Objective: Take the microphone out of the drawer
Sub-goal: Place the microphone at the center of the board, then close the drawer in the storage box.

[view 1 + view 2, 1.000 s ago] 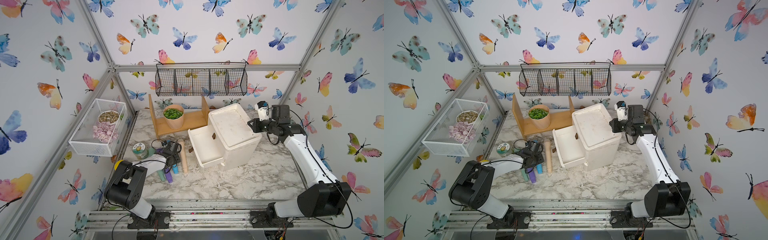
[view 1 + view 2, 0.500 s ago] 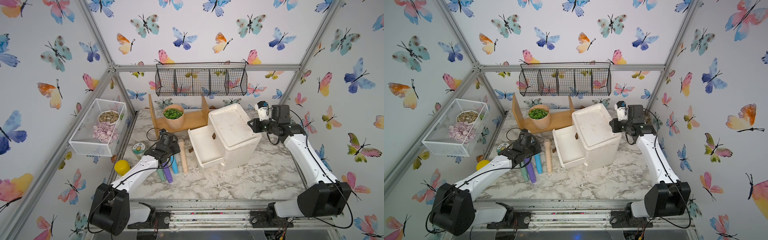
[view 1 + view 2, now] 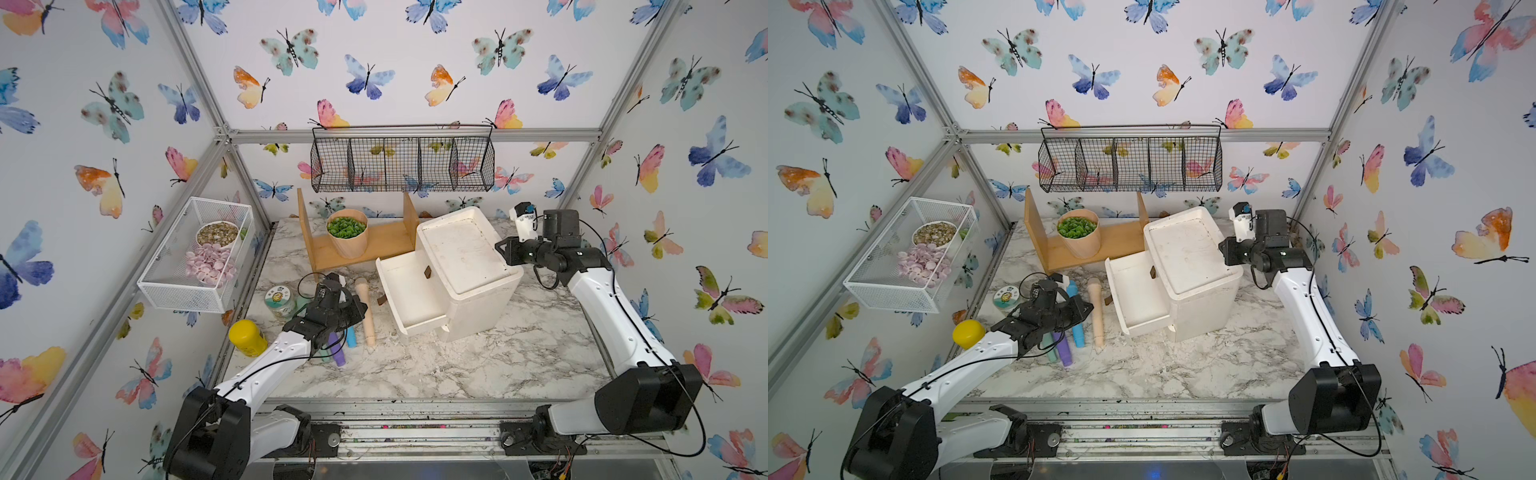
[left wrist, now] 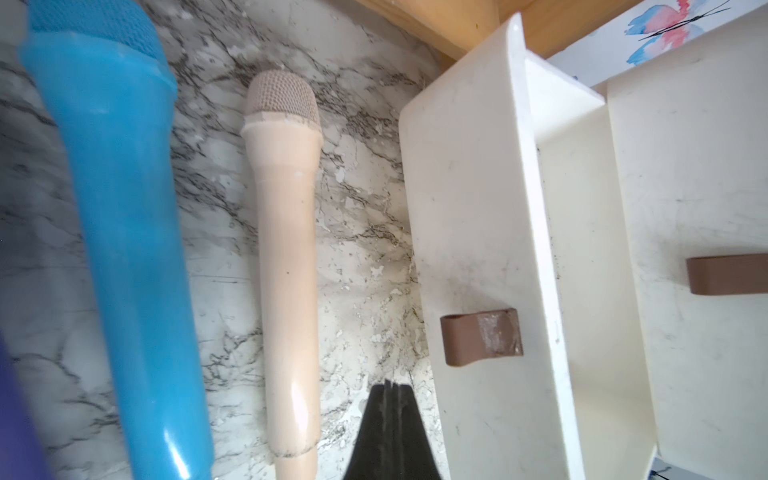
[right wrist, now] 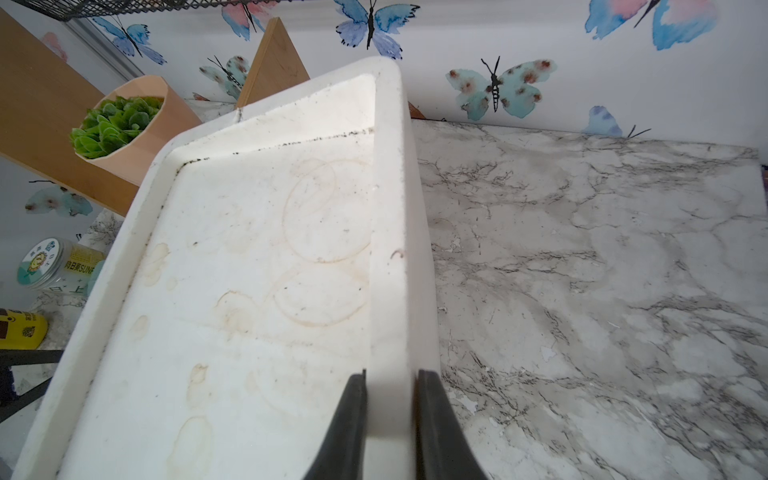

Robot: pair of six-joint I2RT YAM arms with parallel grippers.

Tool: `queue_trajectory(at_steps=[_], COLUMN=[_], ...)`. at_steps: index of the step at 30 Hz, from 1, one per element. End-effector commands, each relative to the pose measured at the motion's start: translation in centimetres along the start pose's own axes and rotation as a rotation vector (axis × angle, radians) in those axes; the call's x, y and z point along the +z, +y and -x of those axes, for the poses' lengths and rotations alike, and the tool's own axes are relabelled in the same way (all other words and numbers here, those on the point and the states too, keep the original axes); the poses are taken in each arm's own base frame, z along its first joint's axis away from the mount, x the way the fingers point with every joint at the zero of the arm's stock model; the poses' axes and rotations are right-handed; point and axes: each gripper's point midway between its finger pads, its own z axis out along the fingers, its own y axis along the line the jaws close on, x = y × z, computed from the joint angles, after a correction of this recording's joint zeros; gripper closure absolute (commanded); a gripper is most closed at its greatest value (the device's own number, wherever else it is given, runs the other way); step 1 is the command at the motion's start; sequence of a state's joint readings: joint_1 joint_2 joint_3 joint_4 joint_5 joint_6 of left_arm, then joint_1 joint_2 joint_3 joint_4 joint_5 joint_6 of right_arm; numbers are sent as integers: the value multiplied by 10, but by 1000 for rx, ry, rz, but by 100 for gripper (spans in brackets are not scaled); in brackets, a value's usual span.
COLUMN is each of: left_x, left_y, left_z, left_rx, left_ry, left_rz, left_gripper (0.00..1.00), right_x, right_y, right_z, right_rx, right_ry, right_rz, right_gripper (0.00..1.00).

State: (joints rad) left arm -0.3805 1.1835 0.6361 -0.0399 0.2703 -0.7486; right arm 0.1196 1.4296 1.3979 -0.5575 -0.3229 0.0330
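- Status, left side first?
- Yellow bottle (image 3: 247, 337) and jar (image 3: 280, 300) sit at the left edge of the table (image 3: 457, 365), not involved. Left gripper (image 3: 359, 309) is over the row of mics lying on the table. Its jaws are pressed together with nothing between them. The wrist view puts its tip between the beige microphone (image 4: 286, 270) and the drawer front.
- So where's the mic?
- On the table. The beige microphone lies flat just beside the drawer (image 3: 409, 286), not touching it. The blue microphone (image 3: 1075, 328) and purple microphone (image 3: 1065, 353) lie alongside it, further left. The drawer is pulled out and looks bare inside, as far as I can see. Can't say which mic was the target; beige is nearest.
- Then extraction looks done. Right side?
- Right gripper (image 5: 390, 374) is clamped on the top rim of the cabinet (image 3: 461, 253), bracing it.
- Advice for the retreat?
- Lift the left arm straight up before swinging it back. Its wrist is right over the mics, and a sideways sweep would roll them. Stay off the drawer handle (image 4: 480, 336). Then open the right jaws fully and back off along the rim. No twist, or the cabinet may skid.
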Motion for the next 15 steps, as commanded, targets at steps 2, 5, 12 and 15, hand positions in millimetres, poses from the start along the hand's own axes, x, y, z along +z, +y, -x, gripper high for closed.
queue_trajectory(at_steps=[2,5,12,15], left_x=[5,8,20,26], left_y=[-30,-34,-48,-57], left_z=[1,-1,-9,-13], left_rx=[-31,-35,-44,-44], left_ry=[17,28,59,71], left_rz=[-168,-190,-240,-263], left_gripper=[100,100,100,100], right_x=[-4,-4,-3,-4], right_y=[3,3,4,4], right_z=[6,6,4,5], right_rx=[81,80,84,84], right_ry=[-4,-4,-3,-5], right_rz=[26,28,34,33], right_gripper=[91,91,91,91])
